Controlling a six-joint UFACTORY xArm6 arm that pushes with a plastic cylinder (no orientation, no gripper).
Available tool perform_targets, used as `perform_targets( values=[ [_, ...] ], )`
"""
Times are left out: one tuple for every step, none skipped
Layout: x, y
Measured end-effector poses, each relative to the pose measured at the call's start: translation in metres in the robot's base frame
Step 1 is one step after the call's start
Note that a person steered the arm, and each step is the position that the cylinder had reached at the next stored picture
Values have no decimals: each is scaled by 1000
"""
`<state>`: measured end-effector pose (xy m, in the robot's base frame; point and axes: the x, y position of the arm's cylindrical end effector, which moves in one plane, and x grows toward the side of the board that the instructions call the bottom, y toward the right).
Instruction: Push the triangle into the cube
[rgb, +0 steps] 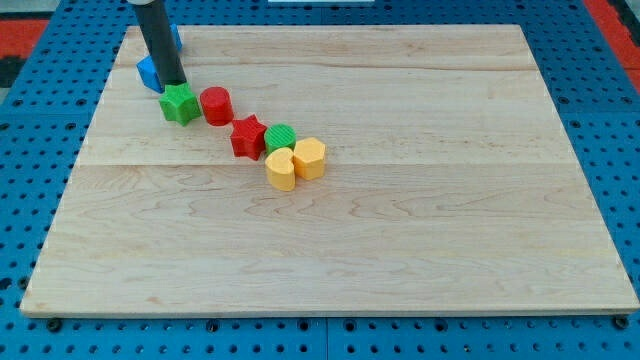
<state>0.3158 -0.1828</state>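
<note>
My rod comes down at the view's top left, and my tip (173, 84) rests on the board just above the green star-shaped block (180, 103). A blue block (148, 72) lies just left of the tip, touching or almost touching the rod; it is partly hidden and looks wedge-shaped. A second blue block (177, 38) shows behind the rod near the board's top edge. It is mostly hidden, so I cannot tell its shape.
A row of blocks runs diagonally down to the right: a red cylinder (216, 104), a red star (247, 136), a green cylinder (281, 137), a yellow heart (281, 170) and a yellow hexagon (310, 158). The wooden board (420, 220) lies on a blue pegboard.
</note>
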Motion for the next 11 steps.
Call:
perform_targets(
  values=[
    [-17,6],
    [-33,12],
    [-78,22],
    [-97,4],
    [-115,-56],
    [-119,-67],
    [-120,-97],
    [-109,-115],
    [-81,-111],
    [-69,-94],
    [-52,-114]
  ],
)
